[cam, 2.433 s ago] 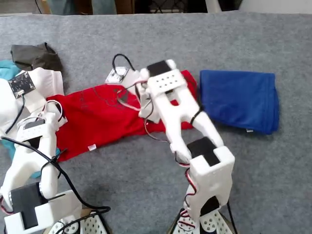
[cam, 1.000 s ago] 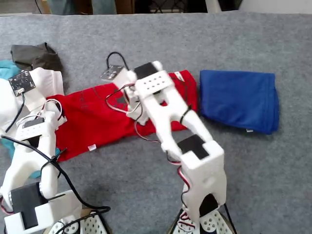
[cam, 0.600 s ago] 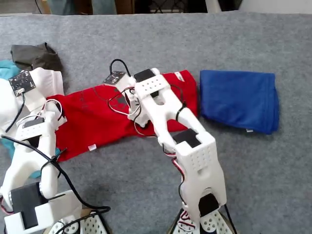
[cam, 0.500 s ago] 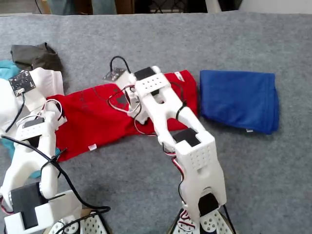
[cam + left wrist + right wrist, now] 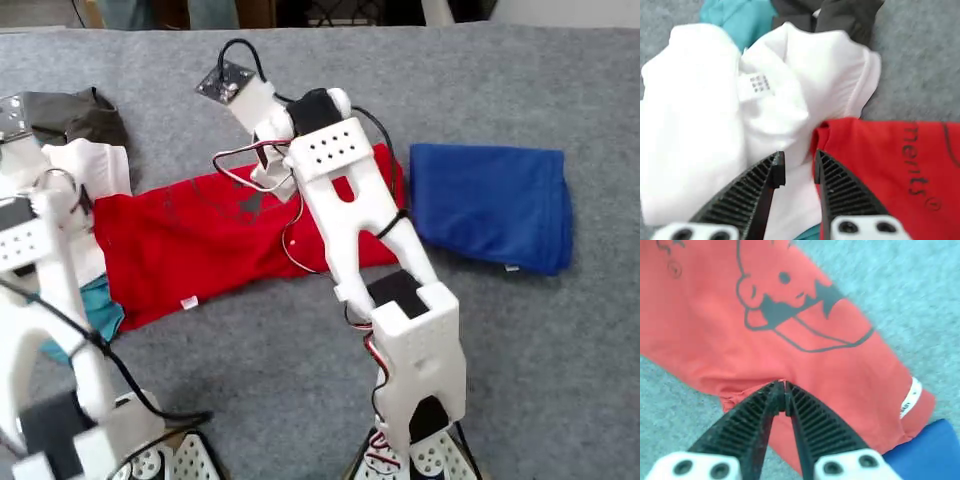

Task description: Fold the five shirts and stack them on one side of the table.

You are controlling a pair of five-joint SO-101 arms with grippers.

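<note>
In the high view, the red shirt (image 5: 200,245) is lying spread flat across the middle of the grey table (image 5: 560,340). A folded blue shirt (image 5: 490,205) is sitting just beside its one end. At the other end a white shirt (image 5: 90,165), a dark shirt (image 5: 75,115) and a teal shirt (image 5: 95,315) are lying bunched together. The right arm is stretching over the red shirt, with the right gripper (image 5: 268,178) pointing down at the garment's far edge. The left arm (image 5: 40,260) is standing by the bunched pile.

In the left wrist view, the left gripper (image 5: 799,170) is hanging with its jaws a little apart. It is straddling the spot where the red shirt's corner (image 5: 890,165) is meeting the white shirt (image 5: 715,115). The teal shirt (image 5: 745,17) and the dark shirt (image 5: 840,15) are showing beyond.

In the right wrist view, the right gripper (image 5: 781,389) is pressing its jaws together above the red shirt (image 5: 805,355), with nothing between the tips. A corner of the blue shirt (image 5: 930,450) is touching the red one.
</note>
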